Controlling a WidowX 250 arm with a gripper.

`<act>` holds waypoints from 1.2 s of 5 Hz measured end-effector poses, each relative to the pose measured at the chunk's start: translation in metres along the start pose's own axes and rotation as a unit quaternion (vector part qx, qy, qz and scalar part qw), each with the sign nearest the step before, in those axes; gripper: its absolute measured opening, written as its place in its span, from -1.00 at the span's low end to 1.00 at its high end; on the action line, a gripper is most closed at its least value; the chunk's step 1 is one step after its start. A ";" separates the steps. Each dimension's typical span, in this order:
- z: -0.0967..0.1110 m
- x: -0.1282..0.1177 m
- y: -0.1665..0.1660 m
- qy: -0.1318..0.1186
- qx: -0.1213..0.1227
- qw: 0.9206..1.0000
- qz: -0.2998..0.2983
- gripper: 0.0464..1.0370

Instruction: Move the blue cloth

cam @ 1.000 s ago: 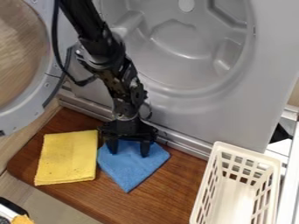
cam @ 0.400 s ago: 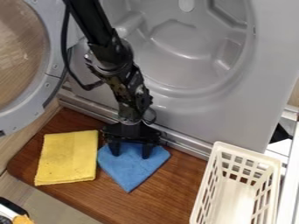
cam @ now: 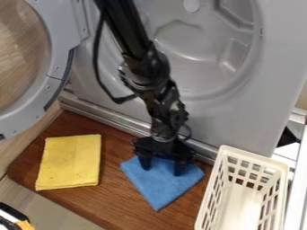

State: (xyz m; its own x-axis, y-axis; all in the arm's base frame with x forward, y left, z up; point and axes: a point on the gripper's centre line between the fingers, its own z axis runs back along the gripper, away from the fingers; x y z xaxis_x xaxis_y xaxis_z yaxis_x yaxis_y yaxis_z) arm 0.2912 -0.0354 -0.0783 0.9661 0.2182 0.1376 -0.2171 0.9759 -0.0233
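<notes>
**Open hand (cam: 162, 170) stands over the blue cloth (cam: 160, 189)**

The blue cloth lies on the brown wooden bench (cam: 114, 204), directly below the hand. The hand points down at the cloth's far part, the side toward the grey appliance (cam: 237, 123). Its two fingers (cam: 178, 169) are spread wide, with their tips down at the cloth and blue fabric showing between them. The hand is open rather than closed on a fold; whether the tips press into the fabric cannot be told.

Most of the cloth spreads out from the hand toward the lower part of the view, narrowing to a corner there. One side corner reaches out past the finger on the left of the view, another past the finger on the right. The far edge is partly hidden by the hand.

The black arm (cam: 157, 78) slants down from the top edge in front of the appliance, a dark cable (cam: 97, 67) looping beside it. A folded yellow cloth (cam: 71, 161) lies to the left of the blue one, apart from it, with bare wood between. To the right, a white slatted basket (cam: 255, 157) stands near the blue cloth's side corner. The appliance's round door (cam: 55, 92) hangs open at the left.
</notes>
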 end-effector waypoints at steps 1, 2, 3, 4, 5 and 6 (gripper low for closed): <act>0.000 -0.010 -0.025 0.004 -0.008 0.999 -0.042 0.93; 0.001 -0.020 -0.041 0.014 -0.011 0.998 -0.066 0.93; 0.003 -0.024 -0.044 0.019 -0.002 0.997 -0.074 0.92; 0.006 -0.031 -0.041 0.024 0.005 0.997 -0.079 0.92; 0.021 -0.026 -0.042 0.011 0.002 0.997 -0.079 0.92; 0.031 -0.022 -0.041 0.001 -0.002 0.997 -0.073 0.92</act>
State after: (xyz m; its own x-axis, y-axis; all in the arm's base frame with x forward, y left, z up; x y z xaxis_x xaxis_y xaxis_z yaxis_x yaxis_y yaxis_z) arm 0.2744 -0.0807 -0.0494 0.9876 0.0747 0.1384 -0.0745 0.9972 -0.0071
